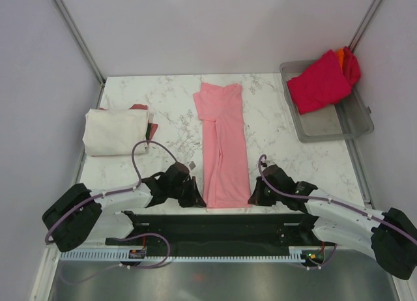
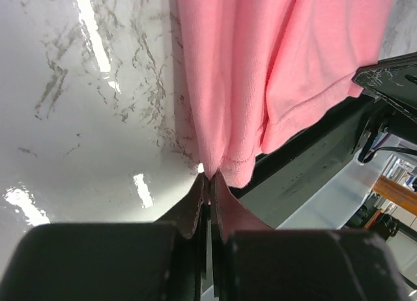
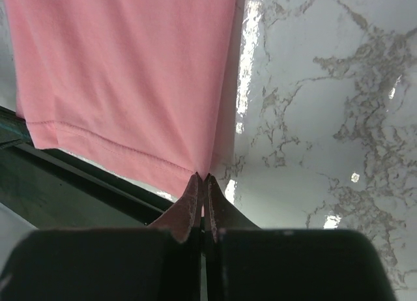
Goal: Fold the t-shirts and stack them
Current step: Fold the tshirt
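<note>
A light pink t-shirt (image 1: pixel 224 144) lies folded into a long narrow strip down the middle of the marble table, hem at the near edge. My left gripper (image 1: pixel 195 198) is shut on its near left hem corner (image 2: pixel 225 164). My right gripper (image 1: pixel 255 198) is shut on its near right hem corner (image 3: pixel 195 164). A folded cream-white t-shirt (image 1: pixel 116 131) lies at the left, on top of a dark red one (image 1: pixel 139 107) that peeks out behind. A crimson t-shirt (image 1: pixel 319 83) and an orange one (image 1: pixel 341 54) lie bunched in the tray.
A grey translucent plastic tray (image 1: pixel 339 122) stands at the back right of the table. The black base plate (image 1: pixel 215 229) of the arms runs along the near edge. Purple walls and metal posts close in the table on three sides.
</note>
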Available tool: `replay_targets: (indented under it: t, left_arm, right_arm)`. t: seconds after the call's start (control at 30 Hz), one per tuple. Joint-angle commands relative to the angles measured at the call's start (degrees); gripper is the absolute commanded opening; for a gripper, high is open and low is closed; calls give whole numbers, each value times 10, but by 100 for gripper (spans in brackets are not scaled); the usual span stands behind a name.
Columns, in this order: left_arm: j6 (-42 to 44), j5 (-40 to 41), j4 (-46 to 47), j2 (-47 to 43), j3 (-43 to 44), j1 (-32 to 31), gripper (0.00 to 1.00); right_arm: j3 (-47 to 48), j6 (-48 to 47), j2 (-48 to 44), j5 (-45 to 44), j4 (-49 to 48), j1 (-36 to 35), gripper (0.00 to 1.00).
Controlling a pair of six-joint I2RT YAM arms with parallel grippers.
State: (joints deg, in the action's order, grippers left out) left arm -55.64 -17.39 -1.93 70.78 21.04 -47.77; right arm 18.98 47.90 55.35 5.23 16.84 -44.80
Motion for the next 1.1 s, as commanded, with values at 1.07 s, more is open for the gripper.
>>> replay_targets:
  t: [1.07]
  left_arm:
    - [138,-19,-147,188,357,210,2]
  right_arm:
    - [407,-165,285,-7,48,191,0]
